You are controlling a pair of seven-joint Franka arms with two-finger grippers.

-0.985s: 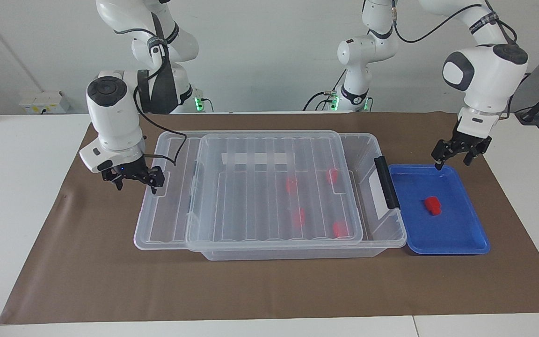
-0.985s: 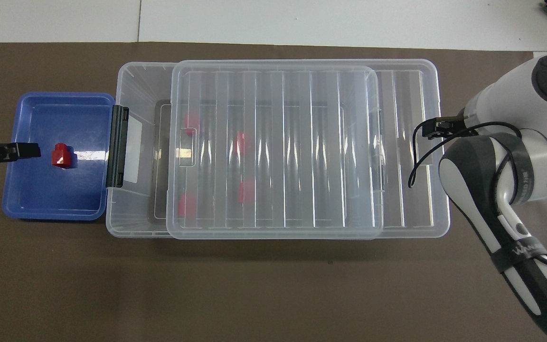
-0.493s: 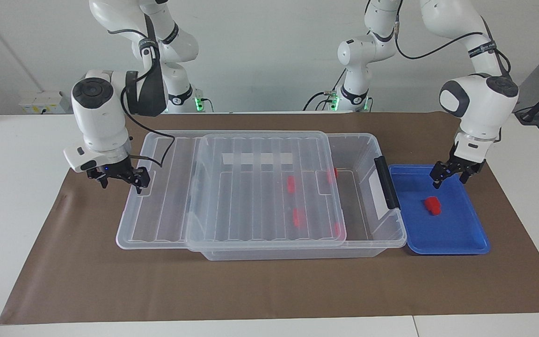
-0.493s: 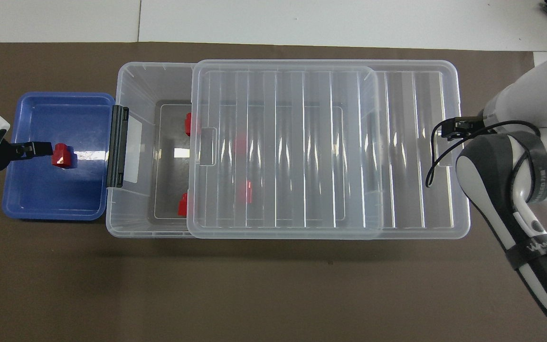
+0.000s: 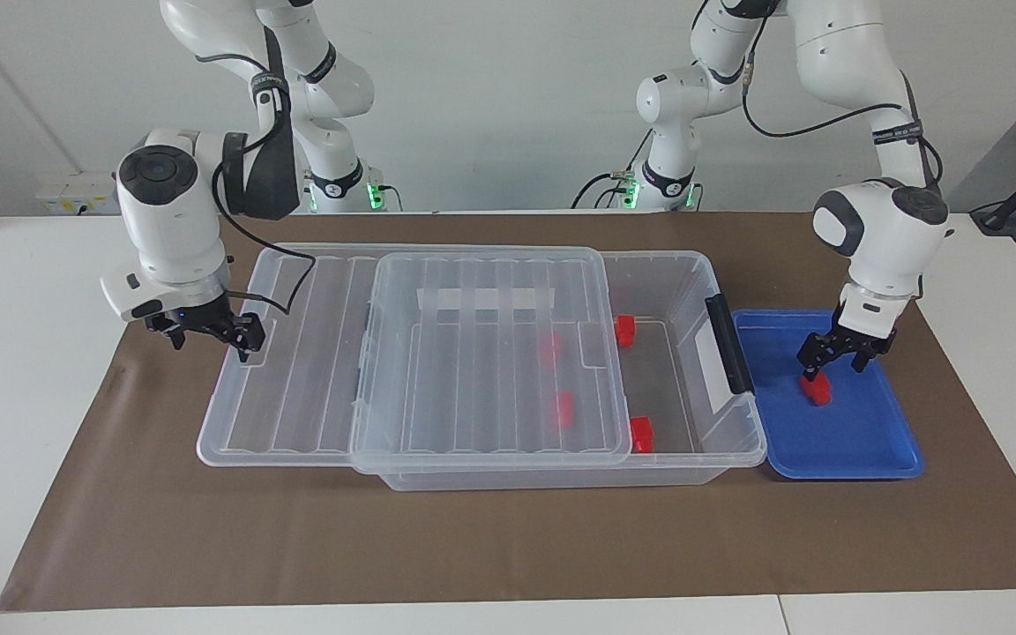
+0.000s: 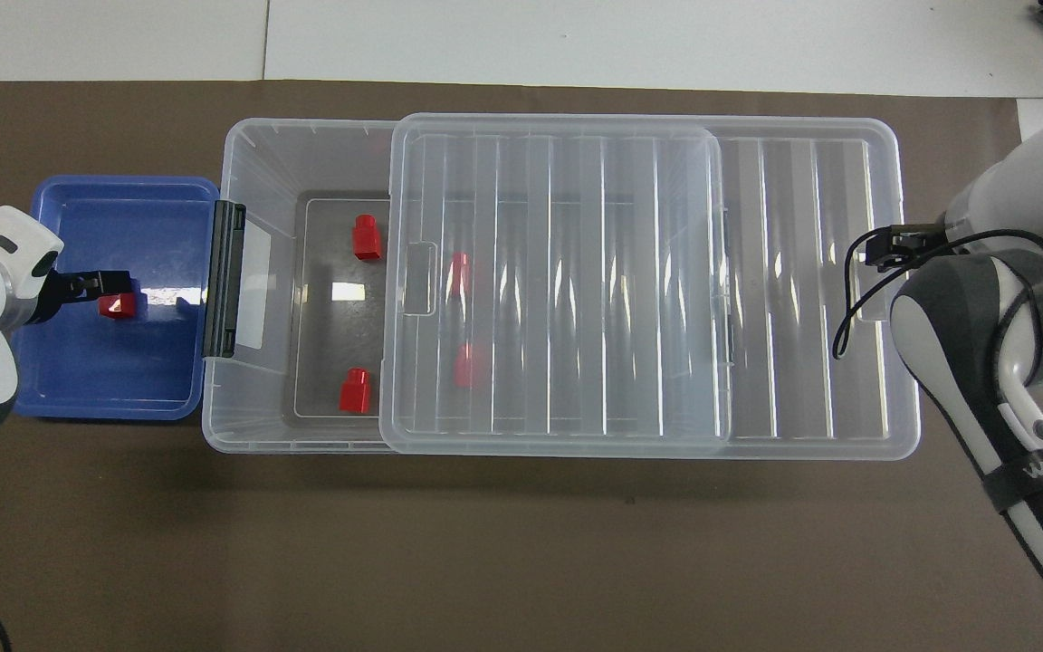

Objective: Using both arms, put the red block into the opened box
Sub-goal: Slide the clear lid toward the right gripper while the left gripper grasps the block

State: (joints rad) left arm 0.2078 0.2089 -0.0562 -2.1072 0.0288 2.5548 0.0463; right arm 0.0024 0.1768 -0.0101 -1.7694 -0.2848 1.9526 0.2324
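Hovering right of frame, left pincer (image 5: 832, 363) spread apart directly above the red block (image 5: 818, 391); right pincer (image 5: 208, 333) spread too.

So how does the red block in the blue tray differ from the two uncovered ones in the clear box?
The red block in the tray sits under the left gripper, whose open fingers are still above it; the two uncovered blocks have no gripper near. It lies in the blue tray; they lie in the clear box, beside the slid-back lid. All look alike.
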